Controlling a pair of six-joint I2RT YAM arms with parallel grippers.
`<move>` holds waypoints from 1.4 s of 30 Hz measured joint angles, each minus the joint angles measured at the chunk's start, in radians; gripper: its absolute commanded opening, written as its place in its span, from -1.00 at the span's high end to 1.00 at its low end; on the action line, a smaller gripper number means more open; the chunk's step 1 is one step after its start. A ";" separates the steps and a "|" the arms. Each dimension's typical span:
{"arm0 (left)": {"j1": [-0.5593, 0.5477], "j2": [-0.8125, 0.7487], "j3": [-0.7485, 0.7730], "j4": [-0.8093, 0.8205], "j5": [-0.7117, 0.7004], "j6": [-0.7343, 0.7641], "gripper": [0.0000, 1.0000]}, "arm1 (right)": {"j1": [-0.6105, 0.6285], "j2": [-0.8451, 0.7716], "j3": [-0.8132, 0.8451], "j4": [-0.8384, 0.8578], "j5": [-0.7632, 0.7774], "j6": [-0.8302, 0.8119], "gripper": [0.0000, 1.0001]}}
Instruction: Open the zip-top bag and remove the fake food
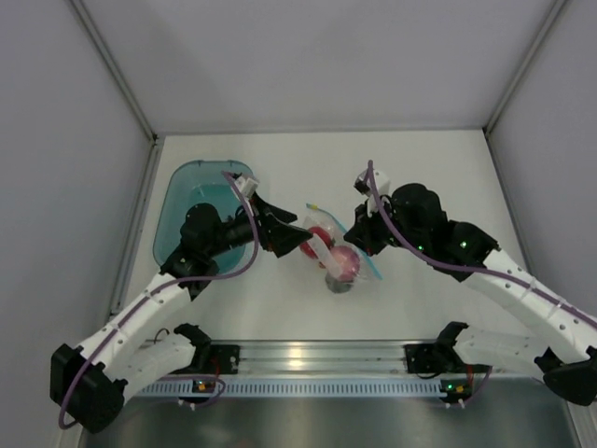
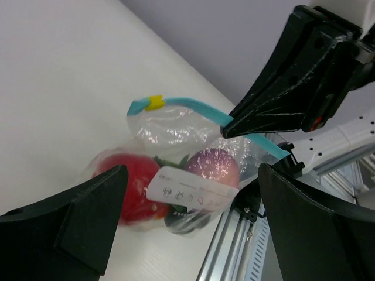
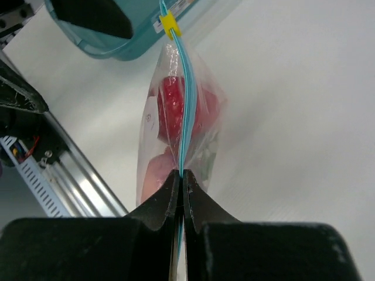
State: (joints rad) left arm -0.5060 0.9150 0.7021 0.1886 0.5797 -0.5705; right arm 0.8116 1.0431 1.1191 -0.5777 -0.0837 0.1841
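Jaws of your right gripper (image 3: 180, 175) pinch the zip-top bag (image 3: 153, 126) by its blue strip (image 3: 186, 99); your left gripper (image 2: 191, 172) gapes wide, bag just ahead. Limp, light, slippery film: probably best gripped at the strip's free end.

The left arm (image 1: 135, 322) and the right arm (image 1: 527, 294) are built of white, hole-dotted links joined by black housings, each is trailed by a purple cable (image 1: 229, 273), and the left gripper (image 1: 300, 240) and right gripper (image 1: 358, 239) are formed of matte black, wedge-shaped fingers.
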 measured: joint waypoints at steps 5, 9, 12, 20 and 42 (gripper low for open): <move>-0.060 0.024 -0.013 0.183 0.034 0.069 -0.97 | 0.006 -0.067 0.009 -0.076 -0.090 -0.035 1.00; -0.085 0.026 -0.057 0.302 0.051 0.114 -0.97 | 0.006 -0.122 0.017 -0.116 -0.148 -0.048 1.00; -0.122 0.033 -0.070 0.344 0.068 0.140 -0.97 | 0.006 -0.156 0.038 -0.133 -0.189 -0.052 1.00; -0.216 0.039 -0.071 0.431 0.100 0.182 -0.93 | 0.006 -0.214 0.074 -0.146 -0.300 -0.051 1.00; -0.257 0.009 -0.082 0.507 0.138 0.182 0.75 | 0.007 -0.240 0.074 -0.145 -0.325 -0.053 1.00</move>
State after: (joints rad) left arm -0.7628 0.9241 0.6201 0.6960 0.7181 -0.3889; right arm 0.8185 0.8036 1.1931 -0.7227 -0.4084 0.1307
